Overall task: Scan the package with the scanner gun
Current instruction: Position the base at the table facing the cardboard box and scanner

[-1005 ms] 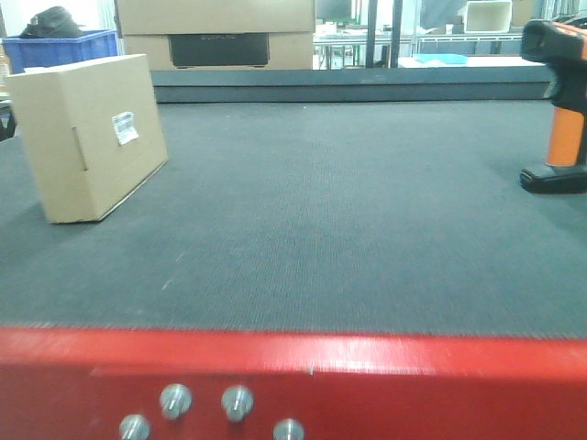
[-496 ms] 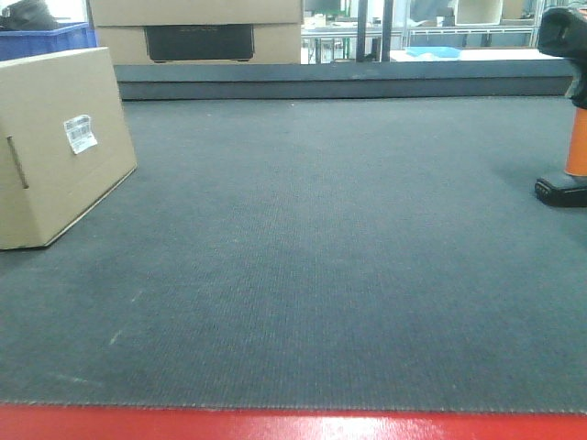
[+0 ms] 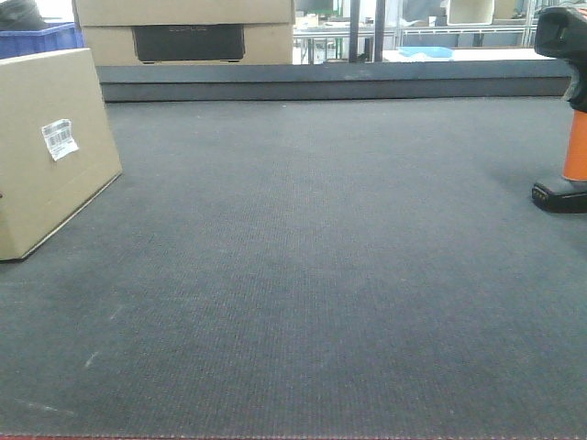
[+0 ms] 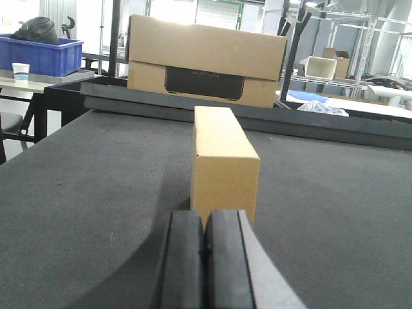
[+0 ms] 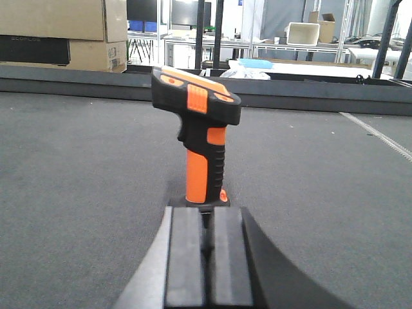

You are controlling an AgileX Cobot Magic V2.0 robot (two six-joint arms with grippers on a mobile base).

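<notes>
The package, a tan cardboard box with a small white label, stands on edge at the left of the dark mat; in the left wrist view the package is seen end-on straight ahead. My left gripper is shut with nothing in it, just short of the box. The scanner gun, black head and orange handle on a black base, stands upright at the right edge. The right wrist view shows the scanner gun directly ahead of my right gripper, which is shut and holds nothing.
A wider carton with a dark panel sits behind the mat's raised back rim. A blue crate and a paper cup stand on a side table at far left. Shelving and tables fill the background.
The front view has shifted forward: the red front edge has dropped out of sight, and the package and scanner gun now sit nearer the frame's left and right edges. Neither object has moved on the mat.
</notes>
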